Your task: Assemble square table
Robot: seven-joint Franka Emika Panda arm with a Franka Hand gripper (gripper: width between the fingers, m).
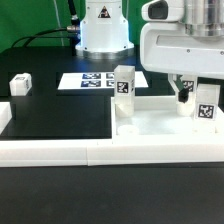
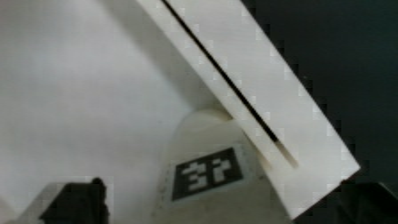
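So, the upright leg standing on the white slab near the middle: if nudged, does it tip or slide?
The leg looks tall for its narrow foot, so it probably tips rather than slides. It looks like stiff, light plastic. The open gripper sits by another leg.

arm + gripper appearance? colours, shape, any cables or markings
Exterior view: the arm is glossy white with a cylindrical base and a silver ring at its foot; black cables trail behind it. The wrist end is a boxy white housing with rounded corners and a dark round detail at its top. The gripper has short black fingers. The wrist view shows two dark fingertips. Triangular warning sticker visible on the arm's base.
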